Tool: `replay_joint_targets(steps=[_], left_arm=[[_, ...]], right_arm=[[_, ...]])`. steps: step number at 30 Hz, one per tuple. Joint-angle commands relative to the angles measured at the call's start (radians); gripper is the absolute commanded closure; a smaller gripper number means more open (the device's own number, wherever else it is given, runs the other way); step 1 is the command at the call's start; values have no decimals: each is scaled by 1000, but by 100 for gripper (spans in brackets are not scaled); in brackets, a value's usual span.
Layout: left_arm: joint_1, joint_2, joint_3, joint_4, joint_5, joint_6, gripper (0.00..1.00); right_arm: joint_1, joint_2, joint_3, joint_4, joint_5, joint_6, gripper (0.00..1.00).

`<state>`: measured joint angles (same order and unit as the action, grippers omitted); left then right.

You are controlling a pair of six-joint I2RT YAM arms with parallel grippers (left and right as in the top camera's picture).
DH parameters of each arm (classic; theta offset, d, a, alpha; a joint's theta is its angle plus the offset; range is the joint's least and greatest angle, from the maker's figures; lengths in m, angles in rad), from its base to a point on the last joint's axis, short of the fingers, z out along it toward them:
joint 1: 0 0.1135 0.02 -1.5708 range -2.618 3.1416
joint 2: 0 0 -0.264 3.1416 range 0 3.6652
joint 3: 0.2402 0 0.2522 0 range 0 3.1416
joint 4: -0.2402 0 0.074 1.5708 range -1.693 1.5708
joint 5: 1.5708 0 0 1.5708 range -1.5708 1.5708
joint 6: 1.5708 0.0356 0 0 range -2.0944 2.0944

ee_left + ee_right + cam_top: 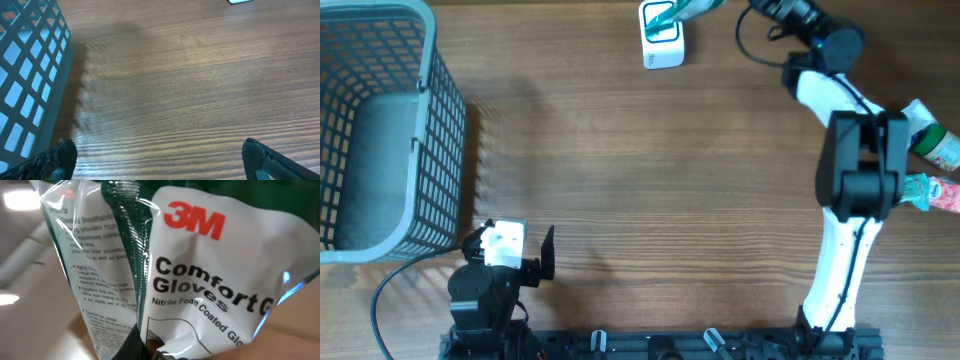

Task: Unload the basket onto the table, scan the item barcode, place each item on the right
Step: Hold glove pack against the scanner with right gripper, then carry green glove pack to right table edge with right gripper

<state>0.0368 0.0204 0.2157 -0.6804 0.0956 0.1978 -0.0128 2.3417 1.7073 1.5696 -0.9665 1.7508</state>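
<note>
Right gripper (736, 6) clamped on the gloves pack (200, 270), pack hanging over the scanner (662, 38) at the table's far edge. Left gripper (513, 246) spread wide, holding nothing, just beside the basket (442, 100).

Glossy plastic glove pkg (210, 280); wood-grain tbl (670, 180).

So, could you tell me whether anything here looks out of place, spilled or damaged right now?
Nothing looks spilled or broken. The only oddity is the glove packet, which is sharply creased down its middle where it is gripped above the white scanner, so part of its printed face is folded away.
</note>
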Motion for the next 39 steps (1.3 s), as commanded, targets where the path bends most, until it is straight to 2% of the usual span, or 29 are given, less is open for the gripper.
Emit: replay_joint_targets(steps=[1, 3, 5, 7, 9, 10, 11, 12, 13, 16, 18, 20, 24, 29, 31, 32, 37, 39], left_arm=[[-1, -5, -1, 3, 8, 11, 0], [-1, -5, -1, 3, 8, 11, 0], [-1, -5, -1, 3, 8, 11, 0], [-1, -5, -1, 3, 8, 11, 0], [-1, -5, -1, 3, 8, 12, 0], [-1, -5, -1, 3, 8, 11, 0], [-1, -5, -1, 3, 8, 11, 0], [-1, -5, -1, 3, 8, 11, 0], [-1, -5, -1, 3, 8, 11, 0], [-1, -5, -1, 3, 8, 11, 0], [-1, -5, -1, 3, 8, 11, 0], [-1, -5, -1, 3, 8, 11, 0], [-1, -5, -1, 3, 8, 12, 0], [-1, -5, -1, 3, 8, 11, 0], [-1, -5, -1, 3, 8, 11, 0], [-1, -5, -1, 3, 8, 11, 0], [-1, -5, -1, 3, 8, 11, 0], [-1, -5, -1, 3, 8, 11, 0]], right_arm=[[8, -175, 15, 69, -45, 239, 96], [16, -240, 15, -14, -63, 223, 95], [27, -311, 15, -186, -94, 130, 95], [48, -388, 15, -504, -84, -97, 95], [74, -479, 15, -975, 29, -404, 95], [86, -527, 15, -1217, 160, -573, 95], [96, -563, 15, -1392, 305, -679, 95], [113, -618, 15, -1641, 607, -785, 95], [126, -653, 15, -1802, 868, -806, 95], [127, -708, 15, -2104, 1429, -803, 95], [91, -711, 15, -2226, 1683, -804, 95], [3, -701, 0, -2350, 1852, -801, 95], [-203, -636, -21, -2442, 1747, -805, 95], [-431, -450, -21, -2377, 1425, -839, 95], [-477, -374, -21, -2323, 1304, -918, 85], [-492, -341, -21, -2304, 1245, -973, 96], [-507, -307, -20, -2292, 1174, -994, 96], [-487, -330, -20, -2233, 1147, -1075, 95]])
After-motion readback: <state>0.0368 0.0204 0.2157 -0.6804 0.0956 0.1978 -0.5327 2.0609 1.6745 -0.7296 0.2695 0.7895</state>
